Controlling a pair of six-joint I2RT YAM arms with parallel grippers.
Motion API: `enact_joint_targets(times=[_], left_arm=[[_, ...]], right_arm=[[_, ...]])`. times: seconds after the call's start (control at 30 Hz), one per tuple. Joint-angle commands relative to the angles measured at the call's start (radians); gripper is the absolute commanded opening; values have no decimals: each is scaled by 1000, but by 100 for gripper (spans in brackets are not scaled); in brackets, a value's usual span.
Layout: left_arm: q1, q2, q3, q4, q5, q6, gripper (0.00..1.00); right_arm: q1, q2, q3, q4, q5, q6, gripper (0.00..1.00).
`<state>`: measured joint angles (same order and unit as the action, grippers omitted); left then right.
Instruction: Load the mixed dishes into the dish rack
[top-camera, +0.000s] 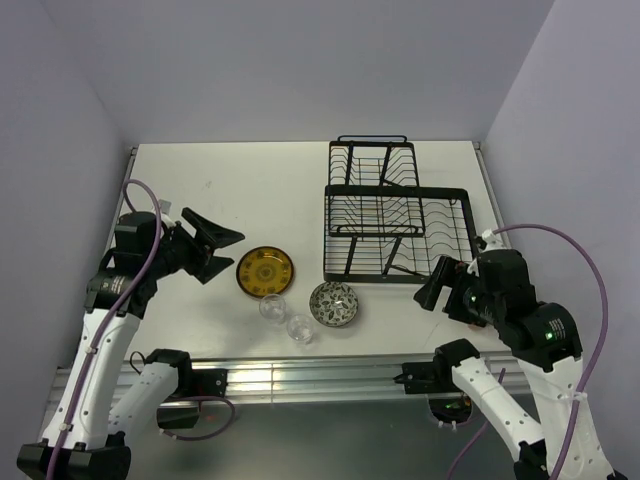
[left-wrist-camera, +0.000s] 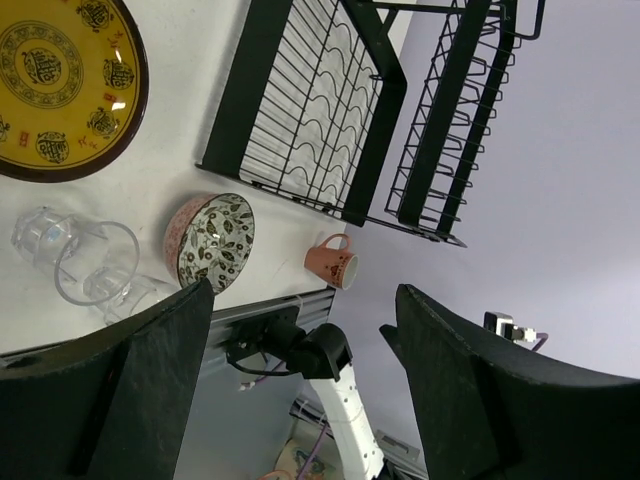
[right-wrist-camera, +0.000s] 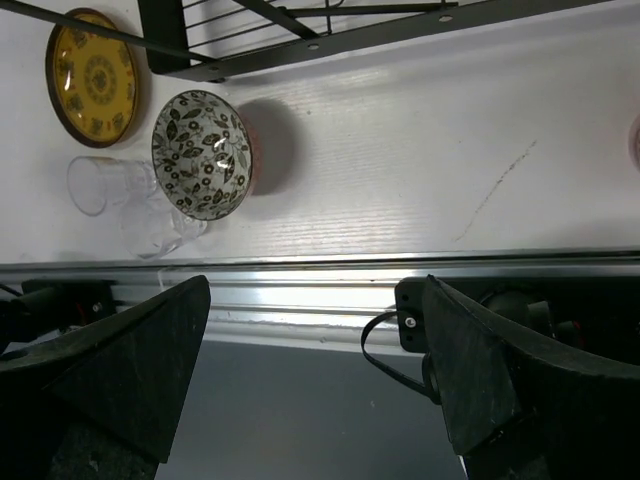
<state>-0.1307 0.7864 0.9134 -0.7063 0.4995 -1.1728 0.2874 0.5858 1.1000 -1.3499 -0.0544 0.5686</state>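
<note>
White table (top-camera: 230, 190): bowl (top-camera: 334, 303) near front edge; left end effector (top-camera: 234, 251), right end effector (top-camera: 429, 284) released.

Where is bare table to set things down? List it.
Free: far-left table, between dish rack and left edge, beyond the plate; also the near strip right of the bowl, fronting the rack. Crowded: plate, bowl and tumblers, bunched near-centre.

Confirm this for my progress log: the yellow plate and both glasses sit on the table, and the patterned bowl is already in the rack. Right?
No: the patterned bowl is not in the rack; the top view shows it on the table, in front of it. The yellow plate and both glasses sit on the table.
</note>
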Motion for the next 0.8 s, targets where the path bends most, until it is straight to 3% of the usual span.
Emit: enact_joint_targets(times=[0.0,0.2,0.5,0.77], left_arm=[[-3,-24,-2,-4,19,-1,79],[-3,-33,-11,-27,21,13,79],[-3,13,114,-119,-22,94,77],[-3,8,120,-125,-12,98,77]], right_arm=[[-2,-20,-26,-6,-22,8,94],[-2,-23,-204,158,-223,60,83],[-1,-40,-399,408,-240,263,80],[13,-46,-665,655,-288,421,75]])
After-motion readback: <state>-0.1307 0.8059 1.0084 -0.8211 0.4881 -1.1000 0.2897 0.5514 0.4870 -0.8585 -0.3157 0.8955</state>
